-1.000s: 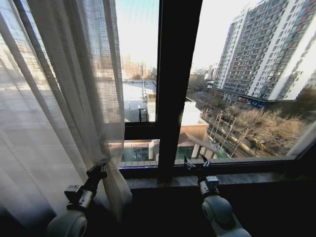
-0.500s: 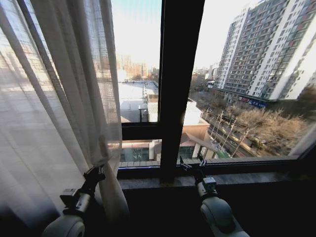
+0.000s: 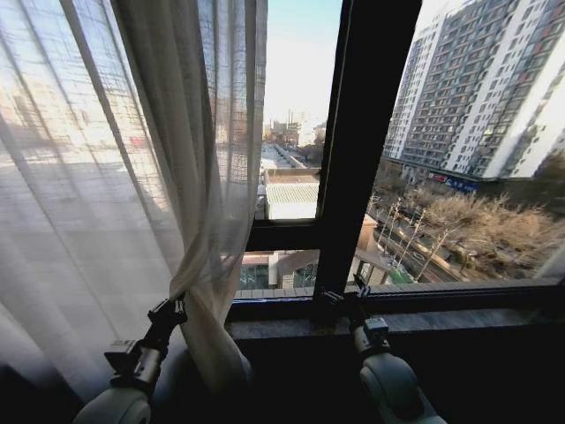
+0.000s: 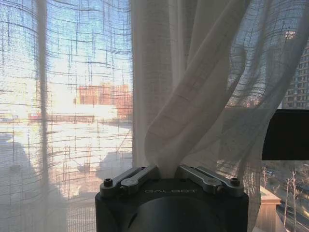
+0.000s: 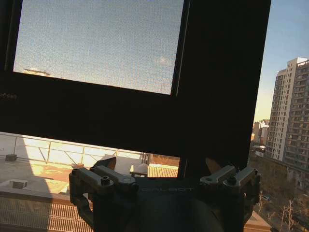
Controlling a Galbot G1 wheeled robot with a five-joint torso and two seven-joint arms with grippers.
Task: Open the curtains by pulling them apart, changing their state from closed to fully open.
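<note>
Head view: left pincer pinching curtain edge.

The sheer cream pleated curtain blocks the left half of the window. Right of it a thick dark vertical frame bar stands in the way, with bare glass and open sill on its far side.
</note>
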